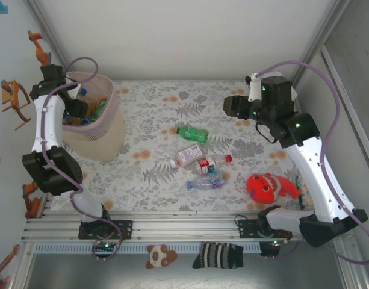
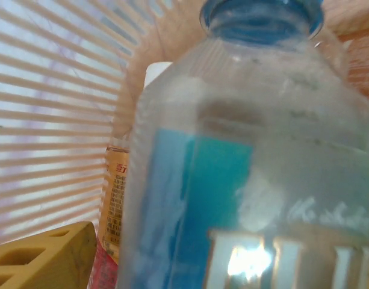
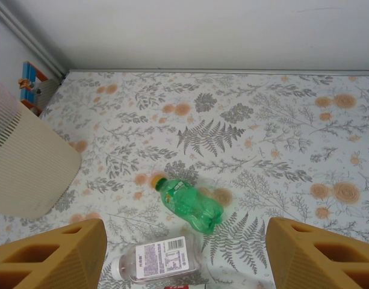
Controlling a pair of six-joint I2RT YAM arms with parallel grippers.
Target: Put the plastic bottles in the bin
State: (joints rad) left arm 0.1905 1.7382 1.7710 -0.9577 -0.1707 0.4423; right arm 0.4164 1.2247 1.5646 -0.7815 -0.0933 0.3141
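The tall, pale-pink translucent plastic bin [image 1: 106,129] with slotted sides stands at the upper left of the overhead view. The left claw [image 1: 76,109] reaches down inside its rim, among bottles lying there. In the left wrist view a clear plastic bottle with a blue cap and blue label [image 2: 250,180] sits right against the lens, taking up the right and centre. One yellow finger [image 2: 43,256] shows at the lower-left corner, just beside it. This claw is spread, not pinching the bottle. Behind, an orange-labelled bottle [image 2: 115,201] stands near the bin's ribbed wall.

The right claw [image 1: 232,107] hangs at the upper right of the overhead view, its jaws spread with nothing between them. In the right wrist view the green plastic bottle with an orange cap [image 3: 190,205] lies on the fern-patterned table cover [image 3: 280,132] at lower centre, just beyond the two fingers and untouched. A clear bottle with a white label [image 3: 154,259] lies at the bottom edge. Overhead, a clear red-capped bottle [image 1: 213,162] and a clear bottle with a bluish label [image 1: 205,182] lie at centre, well apart from both claws.
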